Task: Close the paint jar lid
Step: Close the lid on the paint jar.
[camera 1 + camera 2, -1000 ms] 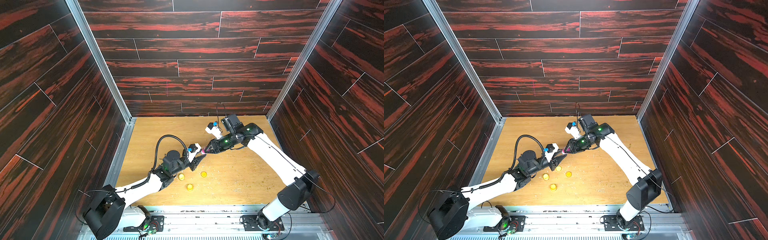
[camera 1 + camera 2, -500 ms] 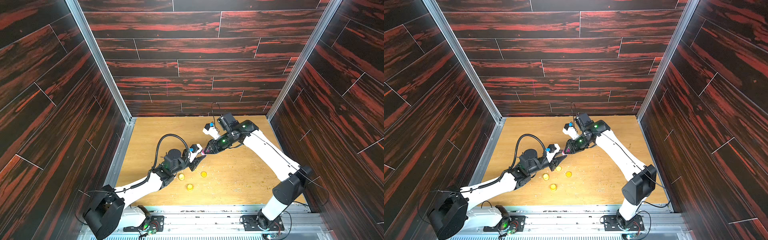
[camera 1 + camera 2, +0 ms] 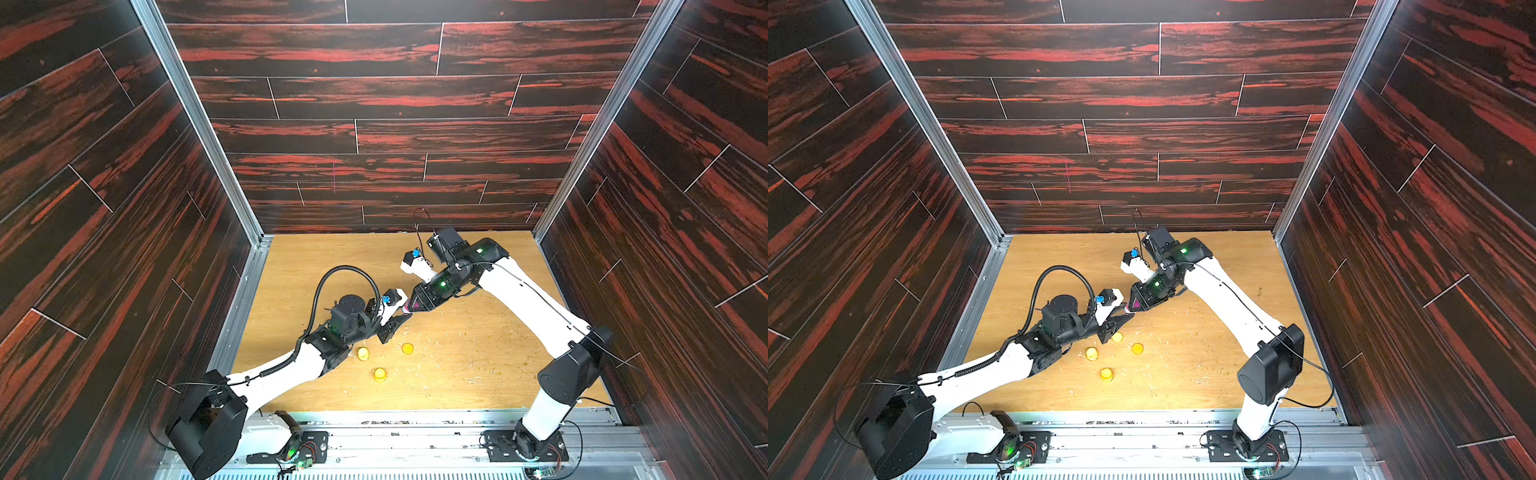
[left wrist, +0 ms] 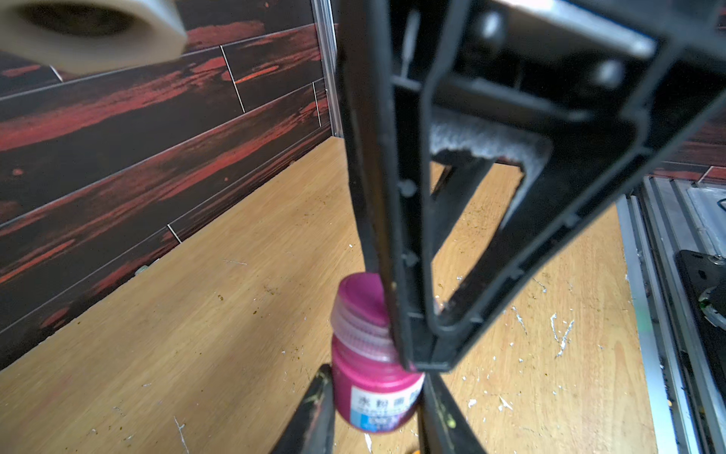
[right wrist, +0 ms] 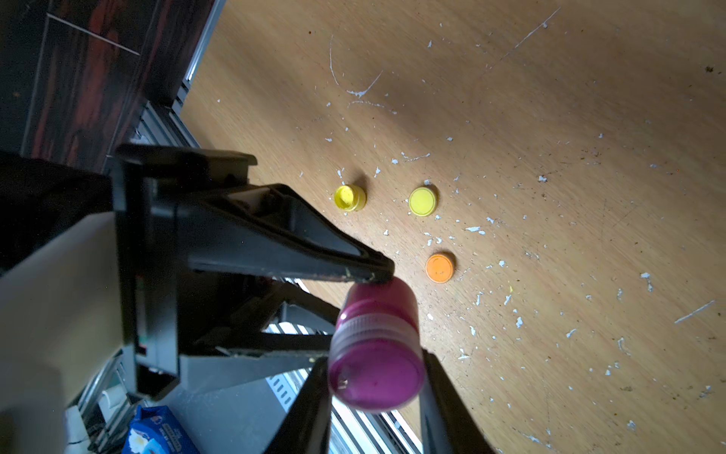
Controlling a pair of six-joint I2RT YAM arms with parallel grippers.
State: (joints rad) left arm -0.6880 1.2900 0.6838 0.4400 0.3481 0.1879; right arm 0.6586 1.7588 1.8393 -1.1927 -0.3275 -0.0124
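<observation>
A small magenta paint jar [image 4: 369, 389] with a white and blue label is held in the air well above the table, lying tilted. My left gripper [image 4: 375, 410] is shut on its body, one finger on each side. My right gripper [image 5: 377, 393] is shut on the jar's magenta lid [image 5: 375, 371], which sits on the ribbed neck. In both top views the two grippers meet tip to tip at the jar [image 3: 408, 306] [image 3: 1135, 306] near the table's middle. The left gripper's fingertip [image 5: 373, 273] rests against the jar body [image 5: 383, 300].
On the wooden table [image 3: 478, 365] near the front lie a small open yellow pot [image 5: 349, 197], a yellow cap [image 5: 422, 201] and an orange cap [image 5: 440, 268]. White paint flecks are scattered about. Dark wood-pattern walls enclose three sides, and a metal rail [image 3: 415, 428] runs along the front.
The right arm's elbow has swung slightly to the left and its wrist has shifted a little. Both grippers stay shut at the jar in the same spot.
</observation>
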